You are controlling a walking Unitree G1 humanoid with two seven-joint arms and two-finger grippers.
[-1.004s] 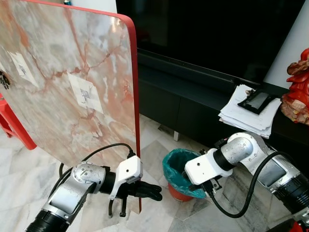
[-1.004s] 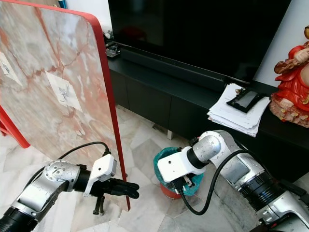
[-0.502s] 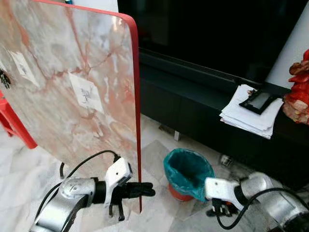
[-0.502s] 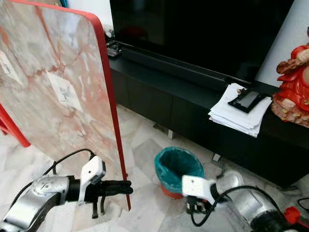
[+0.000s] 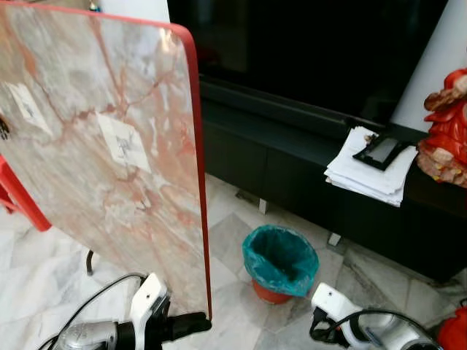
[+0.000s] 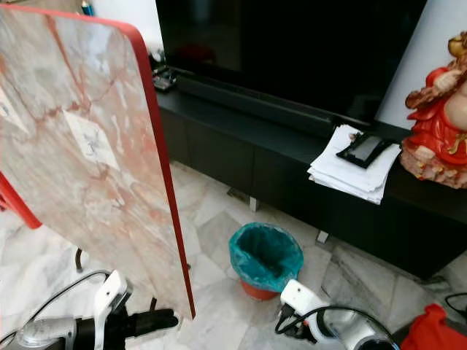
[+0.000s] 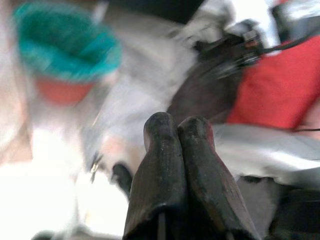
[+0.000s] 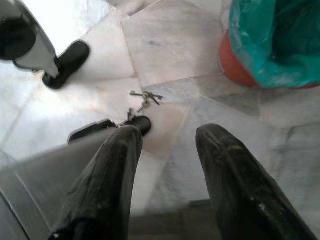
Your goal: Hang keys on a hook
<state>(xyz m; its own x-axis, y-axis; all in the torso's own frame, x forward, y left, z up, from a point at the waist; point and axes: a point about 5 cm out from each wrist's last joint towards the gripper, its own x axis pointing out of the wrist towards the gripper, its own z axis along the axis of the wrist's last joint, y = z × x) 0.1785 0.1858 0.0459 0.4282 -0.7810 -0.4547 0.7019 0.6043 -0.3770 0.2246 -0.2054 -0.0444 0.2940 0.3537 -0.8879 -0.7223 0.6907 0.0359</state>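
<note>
keys (image 8: 144, 97) lying on the floor tiles (image 8: 170, 45) near the teal-lined bin (image 8: 270, 45), right gripper (image 8: 165, 145) spread and empty above them, left gripper (image 7: 178, 131) closed on nothing; centre the ring between the fingers before closing.

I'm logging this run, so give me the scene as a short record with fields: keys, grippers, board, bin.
keys: lying on the marble floor, not held
right gripper: open, low over the floor, pointing toward the keys
left gripper: shut, empty
board: marble-patterned board with red rim, standing upright
bin: red bin with teal liner, beside the board
</note>
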